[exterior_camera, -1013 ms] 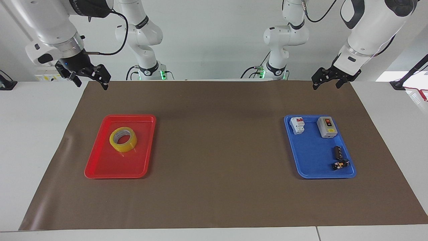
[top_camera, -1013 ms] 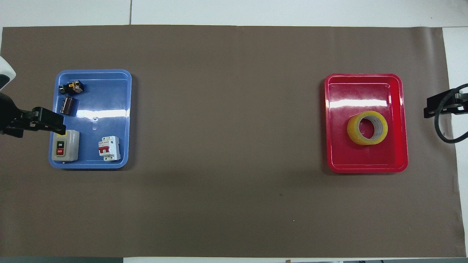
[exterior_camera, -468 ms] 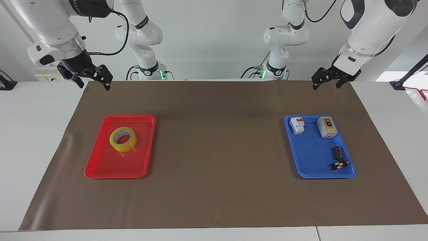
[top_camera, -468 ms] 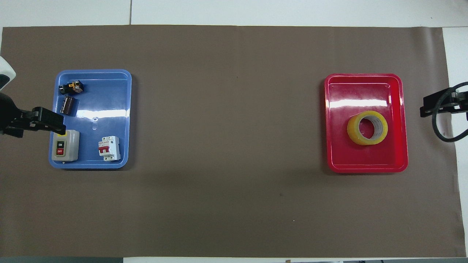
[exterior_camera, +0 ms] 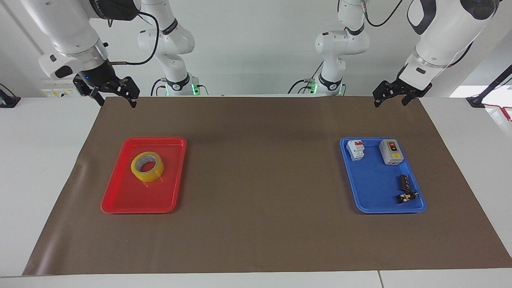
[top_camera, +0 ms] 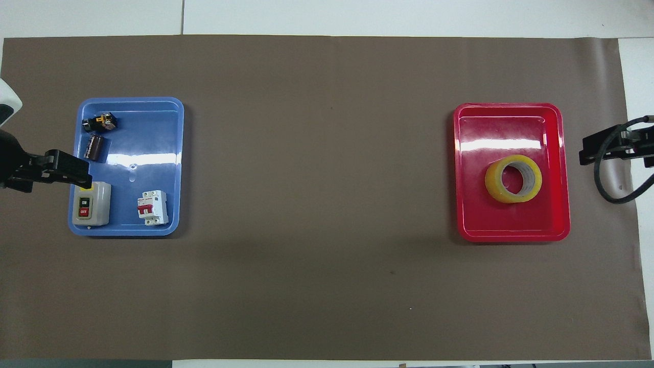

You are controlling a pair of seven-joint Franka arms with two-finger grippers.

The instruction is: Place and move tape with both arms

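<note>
The tape point(exterior_camera: 147, 166), a yellow roll with a pale core, lies in the red tray point(exterior_camera: 124, 200), in the part nearer to the robots; it also shows in the overhead view point(top_camera: 513, 179). My right gripper point(exterior_camera: 117, 101) is open and empty, raised over the brown mat's edge beside the red tray point(top_camera: 511, 232), well apart from the tape; in the overhead view only the right gripper's tip point(top_camera: 595, 152) shows. My left gripper point(exterior_camera: 390, 101) is open and empty, held high over the outer edge of the blue tray point(top_camera: 153, 229), and waits; it also shows in the overhead view point(top_camera: 61, 174).
The blue tray point(exterior_camera: 370, 200) at the left arm's end holds a white breaker point(exterior_camera: 355, 149), a grey on/off switch box point(exterior_camera: 391, 152) and two small dark parts point(exterior_camera: 405, 189). A brown mat point(exterior_camera: 260, 180) covers the table. Two smaller arm bases point(exterior_camera: 178, 84) stand at the robots' end.
My right gripper has moved a little toward the red tray, along the mat's edge. The left arm, the tape and both trays have not moved.
</note>
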